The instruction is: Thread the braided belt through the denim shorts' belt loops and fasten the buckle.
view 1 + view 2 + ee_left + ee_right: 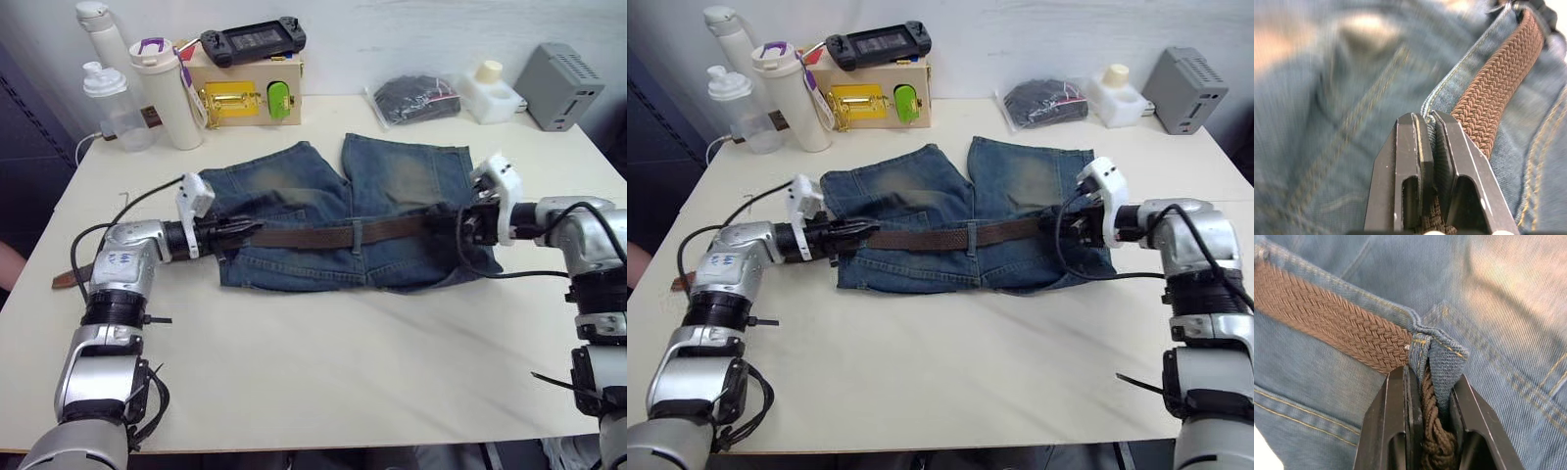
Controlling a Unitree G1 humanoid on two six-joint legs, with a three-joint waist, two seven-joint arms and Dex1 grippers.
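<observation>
Denim shorts (343,220) flat on desk (323,362) | braided belt (323,235) lies along waistband, under middle belt loop (357,235) | my left tool (1425,142) pinches belt at waistband edge; right tool (1425,382) clamps belt with denim | I judge threading partial, fastening undone.

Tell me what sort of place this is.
Probably a lab or office workbench, not a home: a plain table against a bare wall, with bottles, a handheld console on a box and a grey device behind the shorts.
</observation>
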